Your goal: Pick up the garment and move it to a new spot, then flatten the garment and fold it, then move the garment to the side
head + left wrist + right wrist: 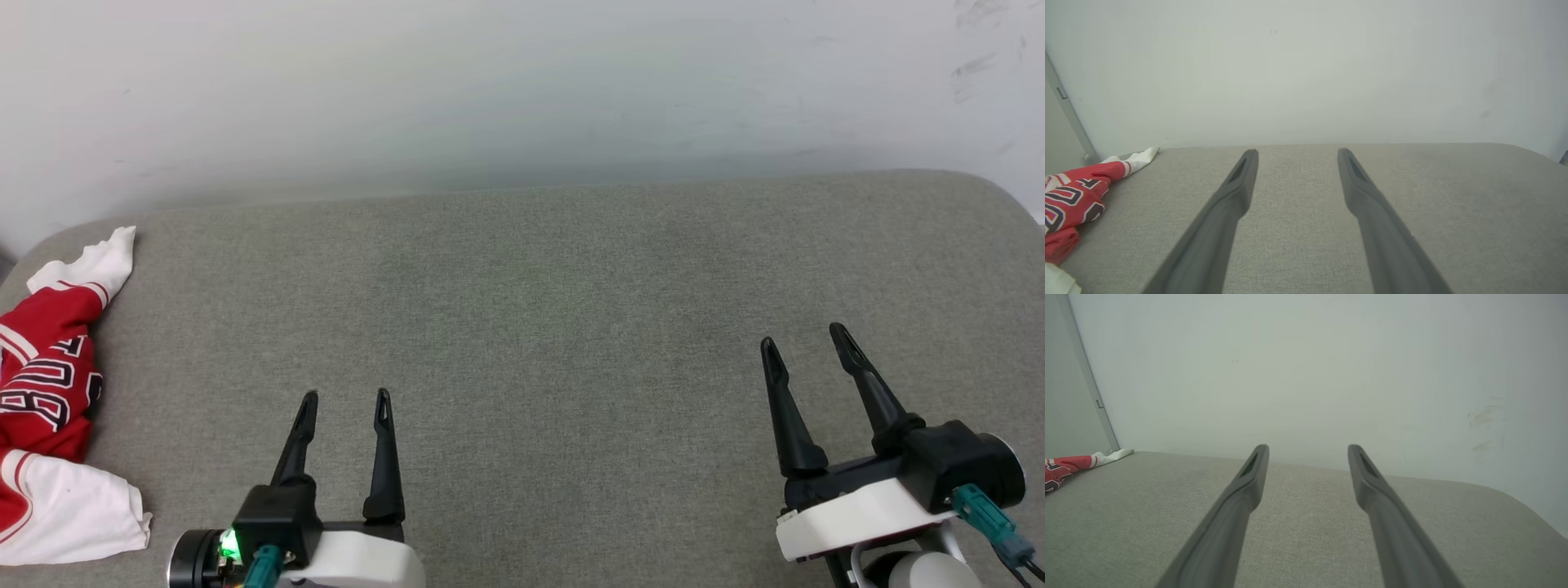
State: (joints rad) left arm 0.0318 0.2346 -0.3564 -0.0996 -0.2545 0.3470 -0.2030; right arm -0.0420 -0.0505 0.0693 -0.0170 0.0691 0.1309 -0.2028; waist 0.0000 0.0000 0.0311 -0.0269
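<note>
surface: grey woven-fabric surface (pixel 531 327), rounded far corners, far edge up against a plain off-white wall (pixel 522 82). A few dark scuff marks (pixel 980 57) sit on the wall at upper right of the head view. A grey vertical trim strip (pixel 1090 384) runs up the left of the right wrist view, with a small tab on it.

garment: red jersey shirt with white short sleeves (pixel 49 384), crumpled at the left edge of the surface and partly cut off by the head view's edge. The black, white-outlined lettering faces up, only partly readable. One white sleeve points toward the wall; the other lies at the near end of the heap.

left hand (pixel 345 396): fingers spread, nothing between them, over bare fabric to the right of the shirt, not touching it.

right hand (pixel 803 336): fingers spread, empty, over the right side of the surface, well apart from the shirt.

Neither hand's fingertips touch the fabric.
</note>
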